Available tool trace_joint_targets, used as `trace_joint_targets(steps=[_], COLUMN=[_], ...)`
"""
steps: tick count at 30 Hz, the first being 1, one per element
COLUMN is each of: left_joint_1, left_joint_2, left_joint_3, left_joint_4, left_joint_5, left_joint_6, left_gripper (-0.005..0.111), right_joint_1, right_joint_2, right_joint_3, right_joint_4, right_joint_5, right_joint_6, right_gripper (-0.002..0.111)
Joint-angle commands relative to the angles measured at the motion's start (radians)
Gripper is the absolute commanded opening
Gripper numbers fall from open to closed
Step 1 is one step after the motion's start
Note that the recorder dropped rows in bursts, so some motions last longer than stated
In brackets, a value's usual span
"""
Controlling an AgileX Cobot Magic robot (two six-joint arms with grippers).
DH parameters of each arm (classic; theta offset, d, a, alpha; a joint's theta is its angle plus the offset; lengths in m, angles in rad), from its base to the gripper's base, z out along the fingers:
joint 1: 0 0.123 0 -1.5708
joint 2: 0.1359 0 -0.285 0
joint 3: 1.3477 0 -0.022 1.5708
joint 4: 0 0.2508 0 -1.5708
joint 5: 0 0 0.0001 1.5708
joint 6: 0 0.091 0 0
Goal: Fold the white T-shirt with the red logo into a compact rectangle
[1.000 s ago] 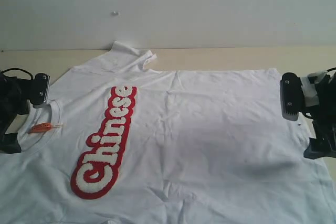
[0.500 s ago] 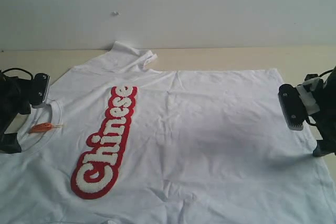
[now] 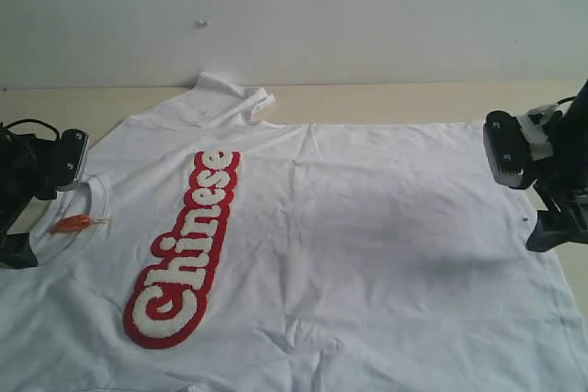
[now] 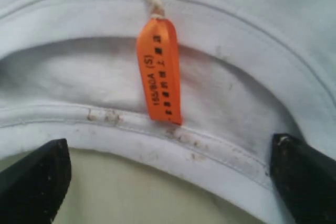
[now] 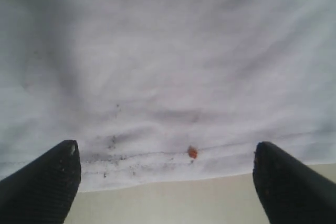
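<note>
As it lies now, the shirt [image 3: 367,227] is spread flat and front up on the beige table [image 3: 386,98], covering most of it. The collar [image 3: 96,192] is at the left of the exterior view and the hem [image 5: 147,166] at the right. The near edge runs out of frame.

The logo [image 3: 184,245] reads "Chinese" in white letters outlined in red. It's one long strip across the chest at the collar end, fully visible with no fold over it. The far sleeve [image 3: 230,98] is rumpled and reaches up to the base of the wall [image 3: 367,6]. There are light wrinkles across the middle and along the near side.

Left gripper [image 4: 168,148]: the fingers [image 4: 37,182] are wide apart with nothing clamped. The ribbed collar edge sits between them, with bare table under the neck opening. The orange tag [image 4: 160,74] hangs on a white string inside the collar, just past the fingertips. Can't tell whether the tips touch the cloth. The collar seam has grubby marks.

Right gripper [image 5: 167,150]: the fingers [image 5: 47,182] are also apart and hold nothing. They straddle the hem, with the edge of the cloth and a strip of table between the tips. The stitching there has dark specks and a small orange spot [image 5: 192,152]. In the exterior view it sits over the far part of the hem, with a soft shadow [image 3: 459,268] on the cloth beside it.
</note>
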Motion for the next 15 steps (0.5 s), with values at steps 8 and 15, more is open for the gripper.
trace_joint_targets(steps=[8,15], left_joint_1=[0.001,0.001], left_joint_2=[0.028,0.028], left_joint_3=[0.011,0.011], left_joint_4=[-0.029,-0.065], left_joint_5=[-0.003,0.005], left_joint_6=[-0.001,0.025], left_gripper=[0.104,0.104], right_joint_1=[-0.062,-0.057], right_joint_2=[0.026,0.046], right_joint_3=[-0.007,-0.02], right_joint_4=[-0.012,0.04], right_joint_5=[-0.06,-0.05], right_joint_6=[-0.024,-0.075], right_gripper=[0.086,0.086])
